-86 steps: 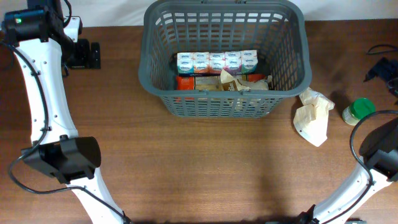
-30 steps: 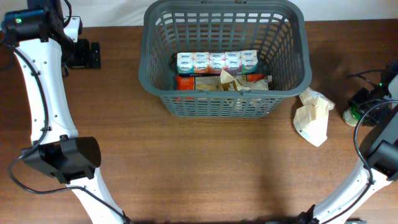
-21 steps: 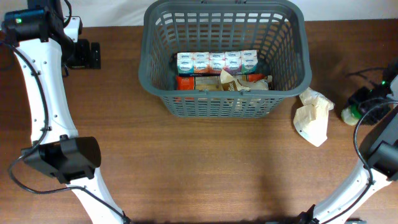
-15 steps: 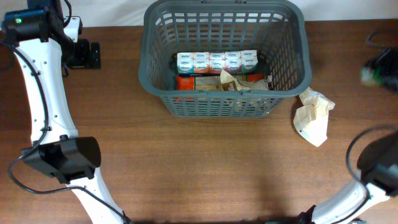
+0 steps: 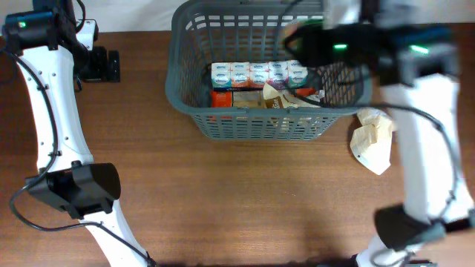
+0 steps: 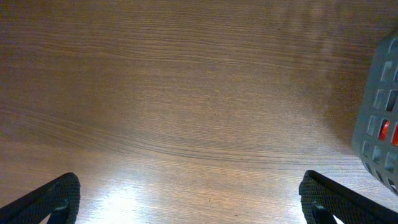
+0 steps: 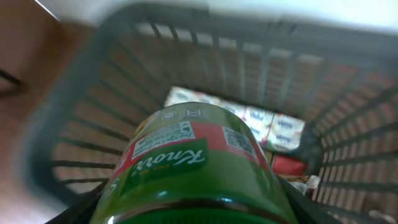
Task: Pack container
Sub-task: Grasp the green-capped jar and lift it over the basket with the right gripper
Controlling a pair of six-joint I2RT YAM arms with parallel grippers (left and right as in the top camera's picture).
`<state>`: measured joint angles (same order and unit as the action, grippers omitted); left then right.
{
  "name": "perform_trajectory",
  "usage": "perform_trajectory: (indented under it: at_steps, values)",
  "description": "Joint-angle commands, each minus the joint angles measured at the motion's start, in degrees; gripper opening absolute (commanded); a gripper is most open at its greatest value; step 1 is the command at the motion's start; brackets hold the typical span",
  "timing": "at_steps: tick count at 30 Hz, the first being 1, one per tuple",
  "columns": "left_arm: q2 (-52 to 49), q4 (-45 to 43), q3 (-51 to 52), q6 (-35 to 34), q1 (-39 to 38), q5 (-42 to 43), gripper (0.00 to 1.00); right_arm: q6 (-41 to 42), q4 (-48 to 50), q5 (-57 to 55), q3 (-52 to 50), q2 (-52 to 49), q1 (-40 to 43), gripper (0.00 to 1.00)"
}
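Brown wood-grain counter, pale wall strip along the top edge of the overhead view.

Container: dark grey lattice basket, upright at upper centre of the overhead frame. Its corner also shows at the right edge of the left wrist view. Contents seen from above:
- row of small white cartons across the floor
- red box below them
- brown paper packet just right of the red box

Crumpled beige paper lies on the counter just beside the container's lower right corner.

Left pincer: upper left of the frame, well apart from the container. In its wrist view the two fingertips sit at opposite bottom corners, spread wide, with only bare wood between them.

Right pincer: motion-blurred, over the container's upper right part. Its wrist view shows it pinching a Knorr jar with a green and red label. The jar fills the lower frame, with dark fingers at either side. It hangs above the container's interior, the white cartons visible beyond it.
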<state>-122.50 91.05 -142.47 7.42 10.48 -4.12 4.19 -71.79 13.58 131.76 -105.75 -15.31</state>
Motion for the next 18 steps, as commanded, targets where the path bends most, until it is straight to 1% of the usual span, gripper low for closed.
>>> perform_trajectory:
  at_steps: [1, 5, 8, 10, 18]
  values:
    - [-0.3, -0.1, 0.3, -0.7, 0.3, -0.2, 0.99, -0.8, 0.4, -11.6, -0.3, -5.4, -2.1, 0.04]
    - [-0.3, -0.1, 0.3, -0.7, 0.3, -0.2, 0.99, -0.7, 2.7, -15.3, -0.3, -11.9, -1.0, 0.04]
    - [-0.3, -0.1, 0.3, -0.7, 0.3, -0.2, 0.99, -0.7, 4.4, -15.8, -0.3, -15.7, 0.9, 0.04]
    - [-0.3, -0.1, 0.3, -0.7, 0.3, -0.2, 0.99, 1.2, 4.7, -15.8, -0.3, -17.6, 2.3, 0.04]
    - [-0.3, -0.1, 0.3, -0.7, 0.3, -0.2, 0.99, 1.2, 3.0, -15.6, -0.4, -22.8, 3.8, 0.04]
